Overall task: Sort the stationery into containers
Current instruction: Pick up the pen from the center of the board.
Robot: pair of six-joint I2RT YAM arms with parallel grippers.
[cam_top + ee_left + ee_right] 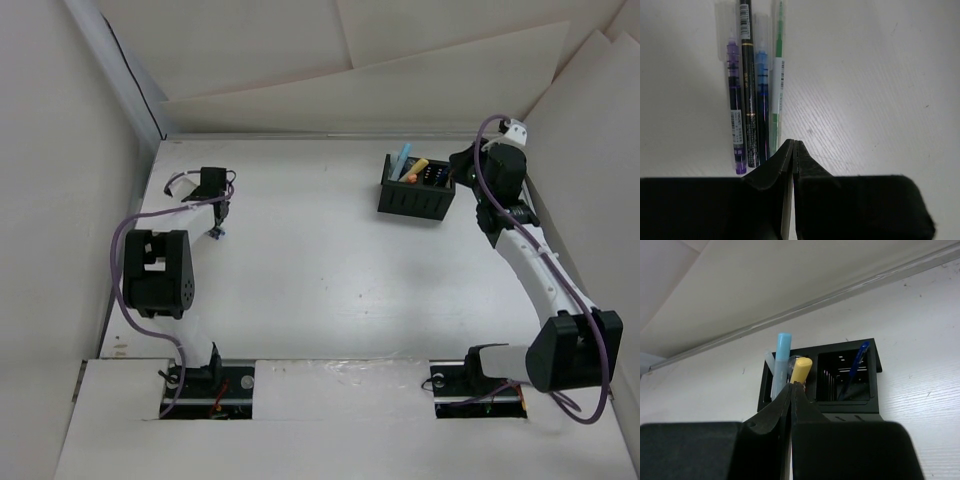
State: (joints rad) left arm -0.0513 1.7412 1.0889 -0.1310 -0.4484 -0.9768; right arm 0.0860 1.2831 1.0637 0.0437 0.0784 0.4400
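Note:
The black organizer box (414,194) stands at the back right. In the right wrist view its left compartment (768,390) holds a light blue marker (782,357), a yellow marker (801,371) and a white one (769,361). Its right compartment holds a blue pen (855,370). My right gripper (793,385) is shut and empty, close to the box's right side (462,166). My left gripper (793,143) is shut and empty, just short of a row of pens lying side by side: purple (735,115), black (747,85), blue (761,100) and green-white (777,85). It sits at the left of the table (216,222).
White walls close in the table on the left, back and right. The left arm's black elbow block (157,272) and purple cable (130,235) stand near the left wall. The right arm (535,265) runs along the right side.

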